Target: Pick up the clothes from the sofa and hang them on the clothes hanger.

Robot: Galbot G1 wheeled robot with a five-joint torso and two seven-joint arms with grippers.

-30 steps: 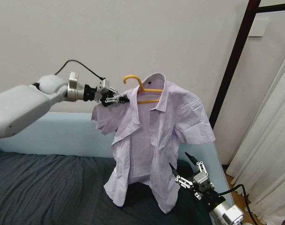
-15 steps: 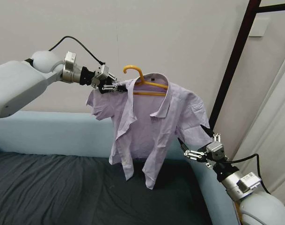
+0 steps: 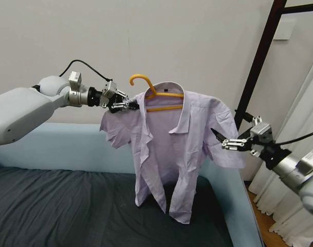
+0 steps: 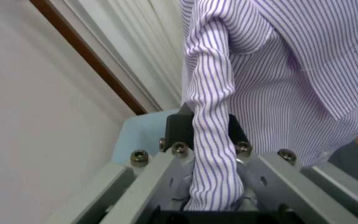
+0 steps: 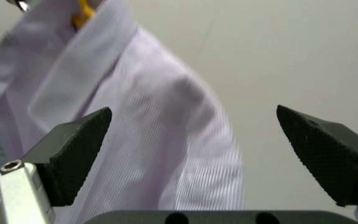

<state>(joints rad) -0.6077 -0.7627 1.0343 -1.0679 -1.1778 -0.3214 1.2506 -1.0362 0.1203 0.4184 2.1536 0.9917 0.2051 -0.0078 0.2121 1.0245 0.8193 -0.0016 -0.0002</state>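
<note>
Jaws of the left gripper (image 3: 126,106) are clamped on the lilac shirt (image 3: 169,154) at one shoulder. The shirt hangs on a yellow hanger (image 3: 161,109) above the sofa (image 3: 53,206). The right gripper (image 3: 219,139), jaws apart, is just beside the other sleeve.

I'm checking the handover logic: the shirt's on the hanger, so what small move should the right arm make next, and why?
Probably ease the right gripper forward and shut it on the near sleeve of the shirt. The left gripper holds the shirt by its far shoulder, orange hanger inside; the right gripper hangs open beside the opposite sleeve, gripping nothing. A second hold should steady it.
</note>
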